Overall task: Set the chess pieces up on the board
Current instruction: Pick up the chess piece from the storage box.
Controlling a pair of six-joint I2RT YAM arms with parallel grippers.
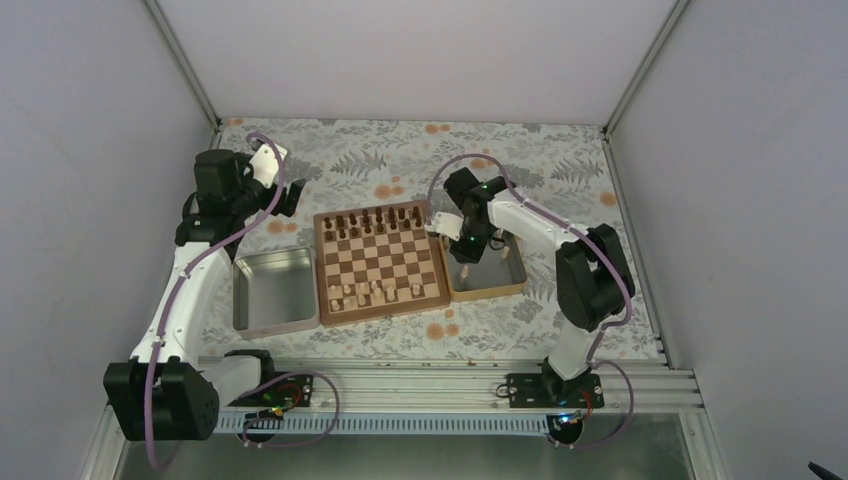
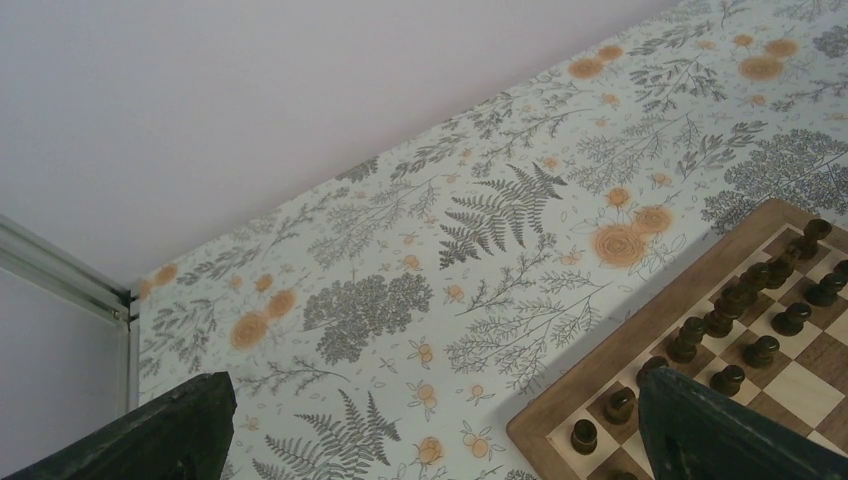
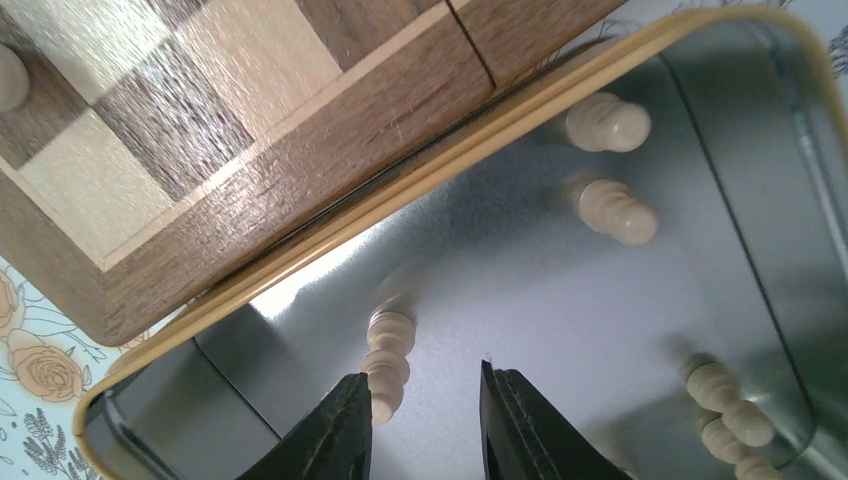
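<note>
The right tool (image 3: 425,425) hangs low inside a wooden-rimmed tray (image 3: 300,262). Its two dark fingers (image 3: 340,440) are parted and nothing is clamped between them. One pale chess piece (image 3: 388,360) stands upright on the tray's shiny metal floor. It sits in the gap, just beside the finger on the left of the wrist view; whether it touches that finger cannot be told. Other pale pieces (image 3: 612,210) stand loose farther across the same tray.

The tray sits against the right edge of the board (image 1: 381,262). On the board, dark pieces (image 1: 375,220) fill the far rows and a few pale ones (image 1: 365,293) stand near the front edge. A bare metal tray (image 1: 272,290) lies against the board's left side. All of this rests on a flower-patterned bench (image 1: 380,160).

The left tool (image 2: 432,400) is held up beyond the board's far left corner, its fingers wide apart and empty.

The piece looks tiny, light and stiff, made of smooth turned wood. It would likely roll or pop out under a careless squeeze. The best hold is probably a gentle pinch across its thicker middle, squarely side to side, avoiding the narrow neck.
</note>
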